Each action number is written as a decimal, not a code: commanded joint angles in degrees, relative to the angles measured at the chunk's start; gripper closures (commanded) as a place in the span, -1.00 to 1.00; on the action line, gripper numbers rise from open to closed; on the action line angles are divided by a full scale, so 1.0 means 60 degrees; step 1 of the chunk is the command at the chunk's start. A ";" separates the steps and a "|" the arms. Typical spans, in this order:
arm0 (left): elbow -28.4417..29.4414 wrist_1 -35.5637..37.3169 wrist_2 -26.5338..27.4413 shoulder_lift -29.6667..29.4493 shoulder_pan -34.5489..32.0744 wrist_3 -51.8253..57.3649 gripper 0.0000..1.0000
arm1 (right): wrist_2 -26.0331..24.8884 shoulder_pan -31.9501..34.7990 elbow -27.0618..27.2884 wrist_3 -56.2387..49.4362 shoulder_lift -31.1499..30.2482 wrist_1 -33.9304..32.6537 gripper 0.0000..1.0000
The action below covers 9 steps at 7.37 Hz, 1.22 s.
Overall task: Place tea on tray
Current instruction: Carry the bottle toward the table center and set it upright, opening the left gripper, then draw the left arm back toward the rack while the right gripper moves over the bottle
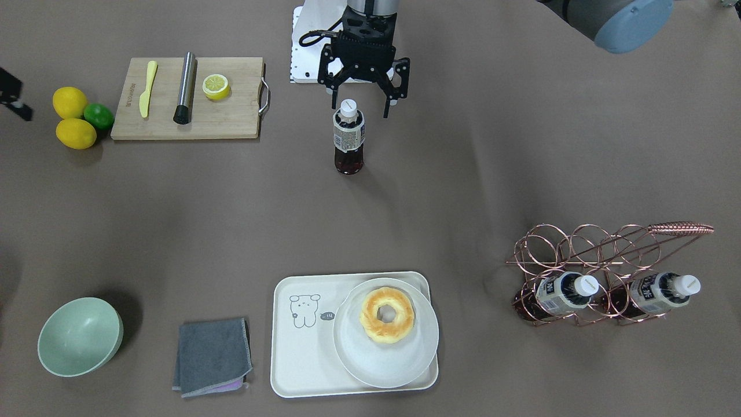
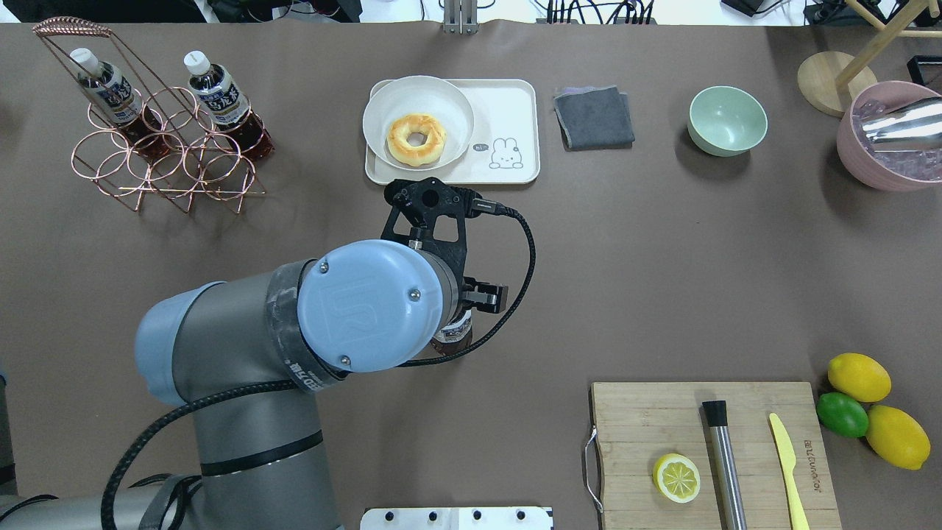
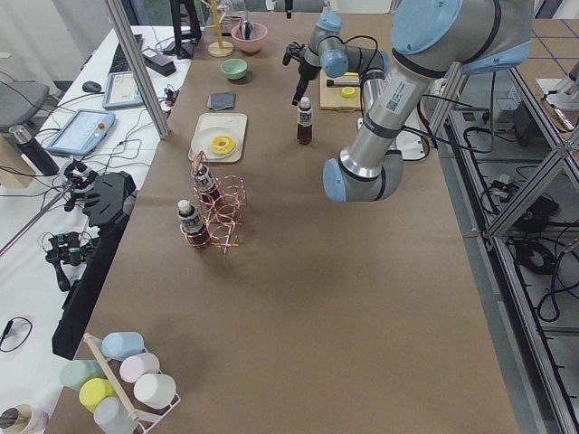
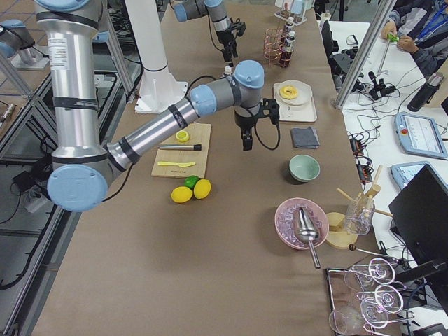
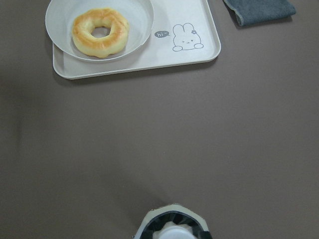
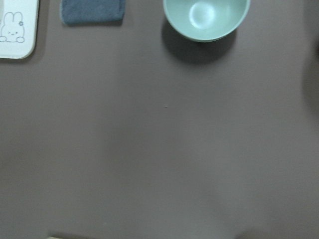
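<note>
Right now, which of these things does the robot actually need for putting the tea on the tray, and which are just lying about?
For the job: the tea bottle, the tray, the left gripper, open, right at the bottle.

Just lying about: plate, doughnut, wire rack, spare bottles, cloth, bowl, cutting board, lemons, lime.
</note>
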 commanded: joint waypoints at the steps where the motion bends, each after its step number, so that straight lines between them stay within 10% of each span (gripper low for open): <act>1: -0.0008 -0.1779 -0.2433 0.1996 -0.2273 0.1528 -0.93 | -0.1901 -0.3846 0.0194 0.5558 0.2834 -0.0044 -1.00; 5: -0.0766 -0.2858 -0.4108 0.4447 -0.4312 0.2145 -0.93 | -0.4349 -0.7063 -0.0786 0.8211 0.7103 -0.2062 -1.00; 9: -0.1456 -0.2858 -0.4624 0.5550 -0.5092 0.2821 -0.93 | -0.5393 -0.7873 -0.1856 0.8111 0.7578 -0.2023 -0.95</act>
